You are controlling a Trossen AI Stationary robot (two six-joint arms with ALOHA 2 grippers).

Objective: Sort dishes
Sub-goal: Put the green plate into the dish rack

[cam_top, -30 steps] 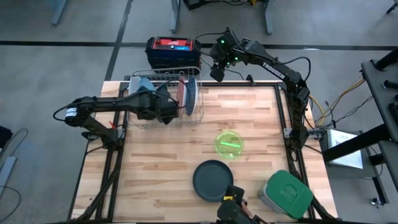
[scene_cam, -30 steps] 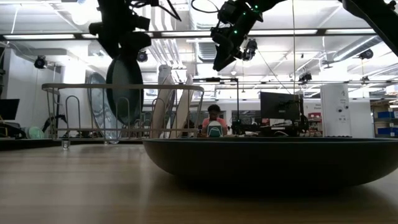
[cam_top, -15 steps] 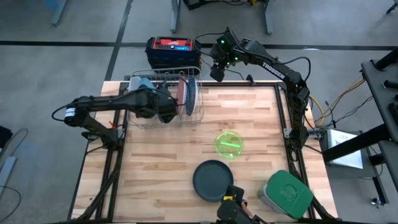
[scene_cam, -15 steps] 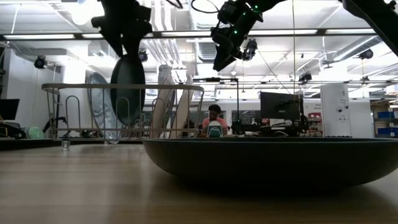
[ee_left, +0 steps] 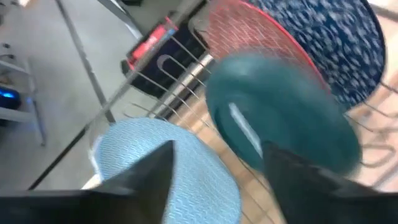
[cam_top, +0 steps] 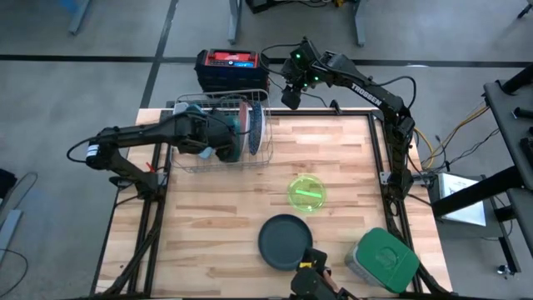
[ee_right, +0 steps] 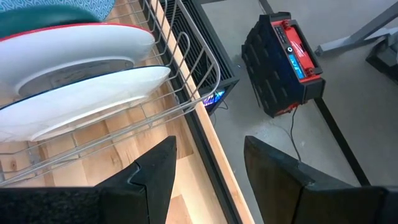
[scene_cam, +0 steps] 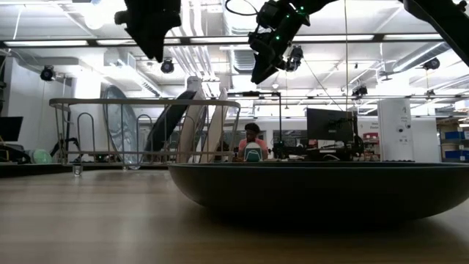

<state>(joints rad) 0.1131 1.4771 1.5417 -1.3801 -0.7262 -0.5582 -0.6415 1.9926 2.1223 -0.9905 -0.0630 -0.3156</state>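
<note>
the left tool [scene_cam: 152,29] has just let go of the teal plate [scene_cam: 170,119], which now leans tilted in the wire rack [cam_top: 223,133] on the counter [cam_top: 216,217], jaws apart above it, so that dish looks sorted; the right tool [cam_top: 291,97] hangs apart beyond the rack.

Wire metal rack [cam_top: 223,133], wooden table [cam_top: 208,217]
</note>
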